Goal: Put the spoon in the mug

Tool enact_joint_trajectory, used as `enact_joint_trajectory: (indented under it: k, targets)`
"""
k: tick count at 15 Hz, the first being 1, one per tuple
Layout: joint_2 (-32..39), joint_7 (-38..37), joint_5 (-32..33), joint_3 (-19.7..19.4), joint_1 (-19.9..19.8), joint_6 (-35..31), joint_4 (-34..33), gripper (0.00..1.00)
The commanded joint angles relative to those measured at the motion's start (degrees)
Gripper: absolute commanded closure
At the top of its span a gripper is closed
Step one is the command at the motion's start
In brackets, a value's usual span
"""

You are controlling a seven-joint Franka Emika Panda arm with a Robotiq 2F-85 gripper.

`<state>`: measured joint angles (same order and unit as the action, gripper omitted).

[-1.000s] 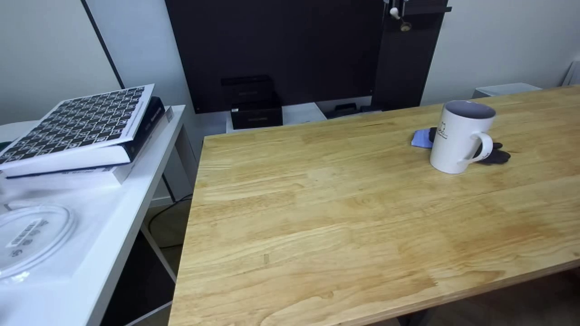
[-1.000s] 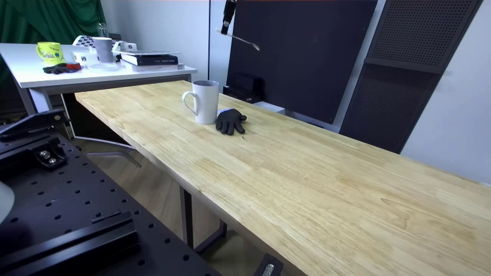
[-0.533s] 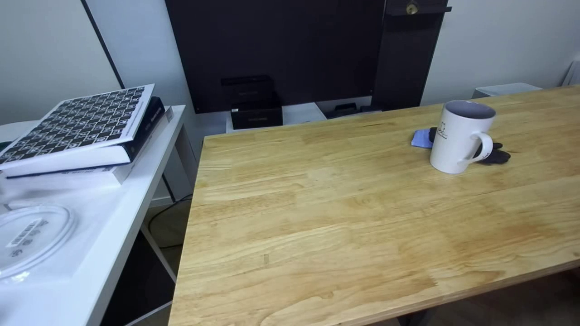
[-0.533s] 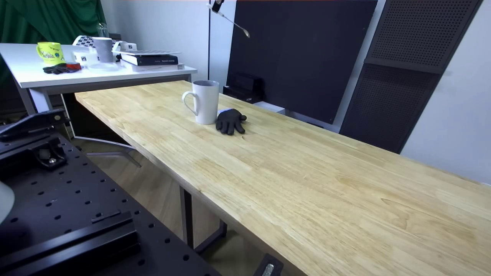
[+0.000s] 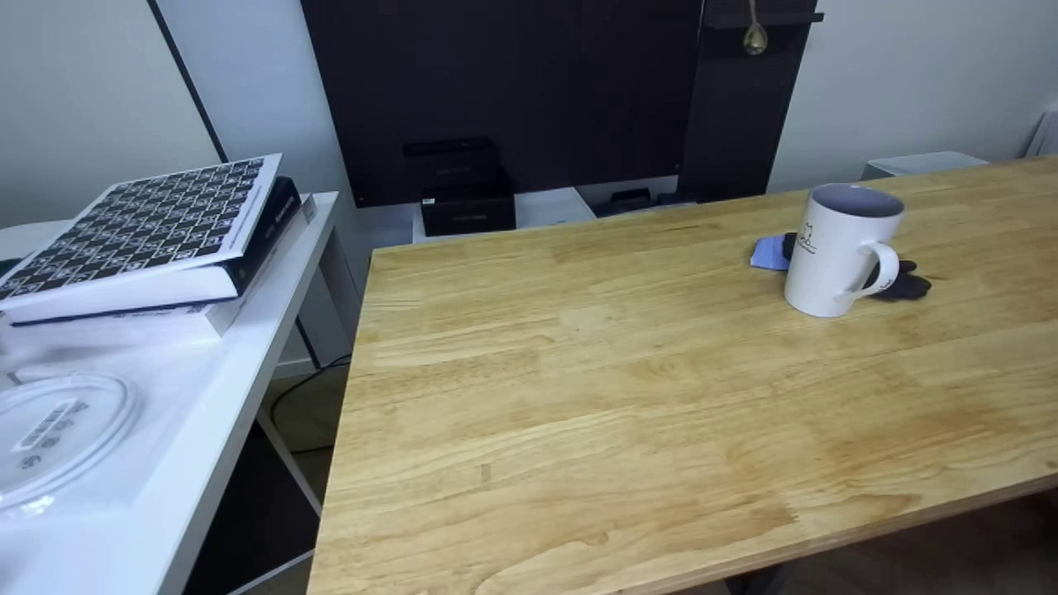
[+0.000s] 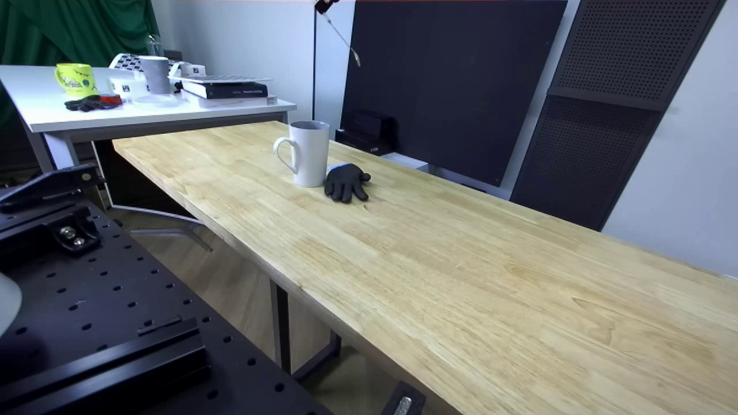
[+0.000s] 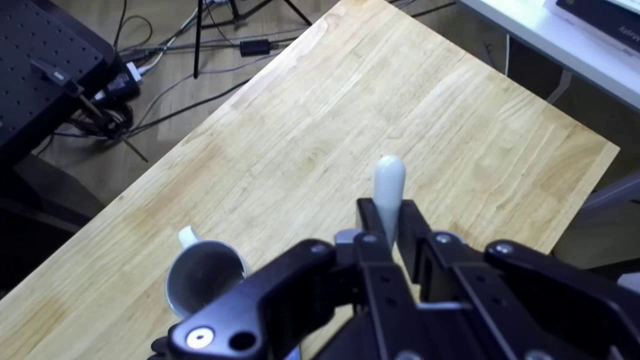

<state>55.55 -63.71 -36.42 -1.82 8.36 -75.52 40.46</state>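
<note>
While your tool [image 7: 388,215] is clamping the spoon [image 7: 389,182] by its white handle, the white mug [image 7: 205,275] is standing upright on the wooden worktop [image 7: 280,175], lower left of the wrist view, leftward of the tool. In an exterior view the spoon is hanging at upper centre, its bowl [image 6: 356,58] slanting down and right, well above the mug. You are probably needing a shift over the mouth and a steeper spoon before lowering.

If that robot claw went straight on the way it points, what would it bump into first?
Probably the wooden table, though depth is unclear; in the wrist view the mug lies off to the left. The spoon that the gripper holds hangs lower, so it might touch first.
</note>
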Motion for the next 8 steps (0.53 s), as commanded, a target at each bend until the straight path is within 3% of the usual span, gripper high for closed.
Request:
enact_joint_trajectory:
  k: [1,7,8]
  targets:
    - [-4.4,-1.2,-5.1,1.5,-2.0,0.5,8.8,0.96]
    - [-11.5,1.0,-9.9,0.8,-2.2,-1.2,24.3,0.96]
    - [-12.7,1.0,-9.1,2.7,-3.3,-1.8,26.7,0.96]
